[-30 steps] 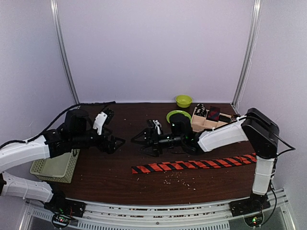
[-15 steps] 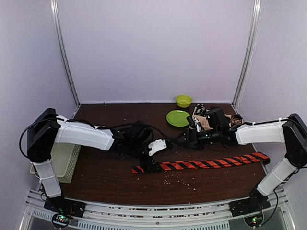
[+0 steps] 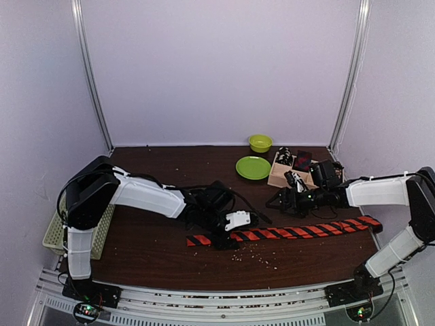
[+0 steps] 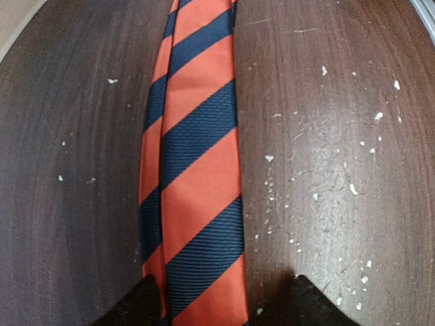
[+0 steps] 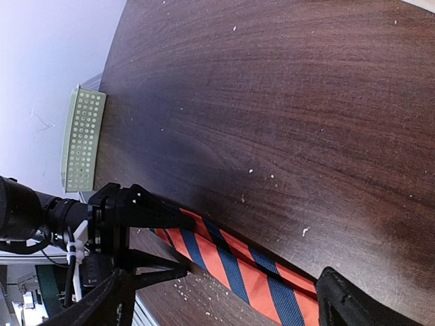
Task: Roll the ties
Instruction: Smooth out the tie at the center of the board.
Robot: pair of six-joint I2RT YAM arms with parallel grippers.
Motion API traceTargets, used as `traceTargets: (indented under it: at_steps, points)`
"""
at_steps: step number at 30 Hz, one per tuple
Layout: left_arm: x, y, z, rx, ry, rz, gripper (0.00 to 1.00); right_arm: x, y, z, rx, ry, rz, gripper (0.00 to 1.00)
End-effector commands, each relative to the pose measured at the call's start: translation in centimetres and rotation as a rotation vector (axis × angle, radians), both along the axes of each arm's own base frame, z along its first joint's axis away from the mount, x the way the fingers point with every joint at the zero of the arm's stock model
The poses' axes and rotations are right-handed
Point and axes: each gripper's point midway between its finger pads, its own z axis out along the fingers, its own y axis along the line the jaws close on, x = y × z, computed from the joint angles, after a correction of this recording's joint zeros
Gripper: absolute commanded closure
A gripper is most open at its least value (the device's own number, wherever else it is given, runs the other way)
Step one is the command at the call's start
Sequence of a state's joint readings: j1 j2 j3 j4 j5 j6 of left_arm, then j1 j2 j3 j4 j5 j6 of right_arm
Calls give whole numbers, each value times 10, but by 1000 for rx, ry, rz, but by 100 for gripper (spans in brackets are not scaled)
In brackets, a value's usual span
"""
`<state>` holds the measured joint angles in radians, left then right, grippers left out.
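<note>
Striped tie (image 3: 292, 231): flat on table (image 3: 156, 255), long axis left to right. Left gripper (image 3: 219, 240) at tie's left end, jaws spread, one either side of the strip; nearer arm. Right gripper (image 3: 280, 202) behind tie's right half, apart from it, jaws spread. Dark wood, crumbs (image 3: 255, 252) just in front of tie; plate (image 3: 253, 167) well behind.

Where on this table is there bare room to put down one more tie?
Free: the back left table, between the left arm, the wall and the green plate; also the strip between the striped tie and the near edge. Crowded: the back right, with plate, bowl, box and right claw.
</note>
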<state>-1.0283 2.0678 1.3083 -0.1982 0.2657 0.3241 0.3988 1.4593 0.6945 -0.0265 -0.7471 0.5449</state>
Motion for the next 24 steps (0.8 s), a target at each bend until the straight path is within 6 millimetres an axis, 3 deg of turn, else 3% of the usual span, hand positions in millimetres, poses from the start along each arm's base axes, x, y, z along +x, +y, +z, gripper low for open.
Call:
traceTargets:
  at_steps: [1, 5, 12, 18, 24]
  points:
    - [0, -7, -5, -1, -18, -56, 44, -2, -2, 5, 7, -27, -3, 7]
    - [-2, 7, -16, 16, 42, -48, 63, -6, -4, 0, 8, -17, -9, 8]
    - [-3, 19, -26, 72, 44, -58, 73, -12, -3, -5, 1, -20, 9, 8]
    - [1, 12, -6, 25, 27, -52, 48, -11, 0, -6, 1, -21, 15, 9]
    - [12, 8, 0, 10, -17, -24, 37, -6, 2, -3, 0, -30, 13, 9]
